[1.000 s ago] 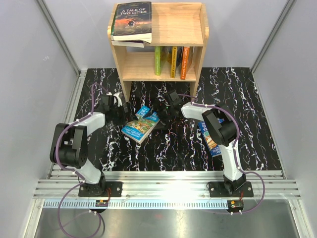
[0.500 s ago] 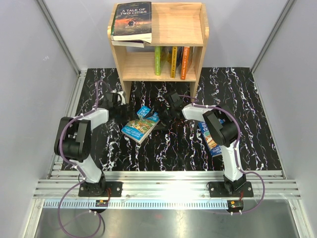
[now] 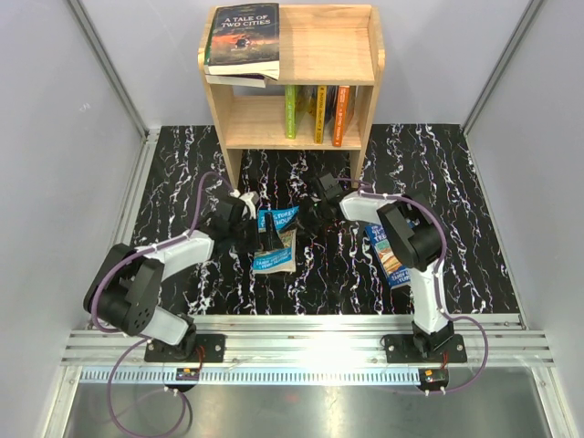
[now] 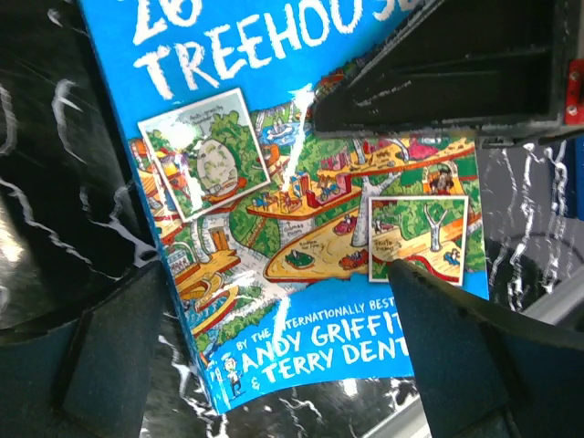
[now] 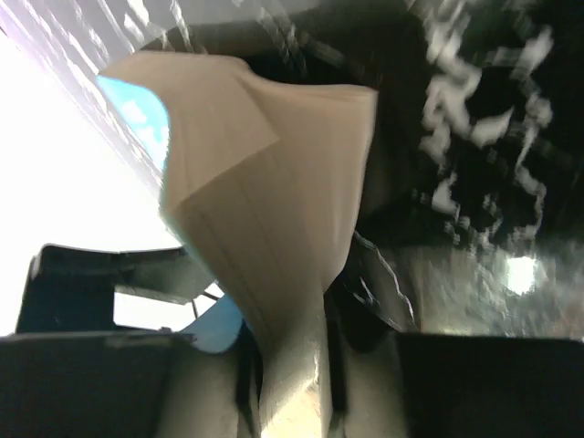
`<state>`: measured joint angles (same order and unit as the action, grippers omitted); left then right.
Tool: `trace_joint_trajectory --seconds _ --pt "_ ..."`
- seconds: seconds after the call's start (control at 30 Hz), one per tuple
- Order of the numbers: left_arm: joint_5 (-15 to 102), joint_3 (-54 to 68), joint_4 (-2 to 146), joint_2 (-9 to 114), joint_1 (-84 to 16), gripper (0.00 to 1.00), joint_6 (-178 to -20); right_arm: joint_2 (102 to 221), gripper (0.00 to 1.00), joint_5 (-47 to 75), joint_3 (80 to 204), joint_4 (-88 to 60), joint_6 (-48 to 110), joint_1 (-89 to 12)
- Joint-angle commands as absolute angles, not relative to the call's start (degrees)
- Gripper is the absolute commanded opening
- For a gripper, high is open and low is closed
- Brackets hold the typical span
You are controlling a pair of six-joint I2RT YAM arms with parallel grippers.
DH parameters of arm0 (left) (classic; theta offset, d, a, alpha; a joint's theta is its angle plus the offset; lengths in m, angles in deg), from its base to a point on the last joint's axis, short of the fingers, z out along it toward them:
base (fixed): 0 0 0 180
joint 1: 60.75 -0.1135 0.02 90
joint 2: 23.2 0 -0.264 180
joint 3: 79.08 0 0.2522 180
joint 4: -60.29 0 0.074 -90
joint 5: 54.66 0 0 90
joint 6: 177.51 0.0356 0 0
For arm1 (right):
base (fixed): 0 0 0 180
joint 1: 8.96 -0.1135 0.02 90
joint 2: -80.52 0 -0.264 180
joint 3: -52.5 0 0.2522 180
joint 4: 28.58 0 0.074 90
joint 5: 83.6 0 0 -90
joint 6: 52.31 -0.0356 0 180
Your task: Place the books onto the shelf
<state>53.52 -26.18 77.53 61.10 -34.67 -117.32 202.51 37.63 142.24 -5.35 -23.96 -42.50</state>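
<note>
While its cream pages fan loose above the pinch, a glossy blue paperback with a cartoon treehouse cover (image 3: 276, 248) sits on the black, white-veined mat (image 3: 456, 182), just in front of the small two-tier light-wood shelf (image 3: 356, 55). From above it is not clear whether the book lies flat or is tipped up.

The right gripper (image 5: 292, 360) is clamped on the page block near one edge, the leaves bulging and curling past its fingers. The left gripper (image 4: 274, 283) hangs over the cover spread wide, one finger over the cover and the other by a long side, holding nothing.

The book looks light, thin and floppy, with a slick cover. A grip on the pages alone would likely let it splay or slip, so a hold across both covers close to the spine seems safer.

A dark "A Tale of Two Cities" volume (image 3: 242, 38) lies flat on the top board. Three upright books (image 3: 318, 114) stand on the lower tier, and another blue paperback (image 3: 391, 260) lies beneath the right arm.
</note>
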Motion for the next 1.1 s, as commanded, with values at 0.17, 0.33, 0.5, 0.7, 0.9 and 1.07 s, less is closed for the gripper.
trace_joint_trajectory --seconds 0.17,0.33,0.5,0.7,0.9,1.07 --pt "72.9 -23.5 77.3 55.2 -30.7 0.99 -126.5 198.0 0.00 32.4 136.2 -7.2 -21.8 -46.5" --pt "71.5 -22.0 82.4 47.7 -36.6 0.99 -124.5 189.1 0.00 32.9 134.6 -2.7 -17.3 -46.5" --pt "77.4 -24.1 80.5 40.4 -47.8 0.96 -125.0 180.1 0.00 32.9 134.2 2.7 -15.0 -46.4" --pt "81.2 -23.5 80.4 38.4 -48.3 0.90 -122.7 168.7 0.00 36.0 134.1 3.4 -18.2 -45.8" --pt "90.7 -23.7 69.3 38.9 -48.4 0.89 -129.4 162.5 0.00 40.1 133.9 -2.1 -21.7 -45.5" --pt "97.0 -26.9 53.3 39.5 -48.2 0.72 -140.0 160.4 0.00 42.1 132.5 -7.3 -24.7 -44.3"
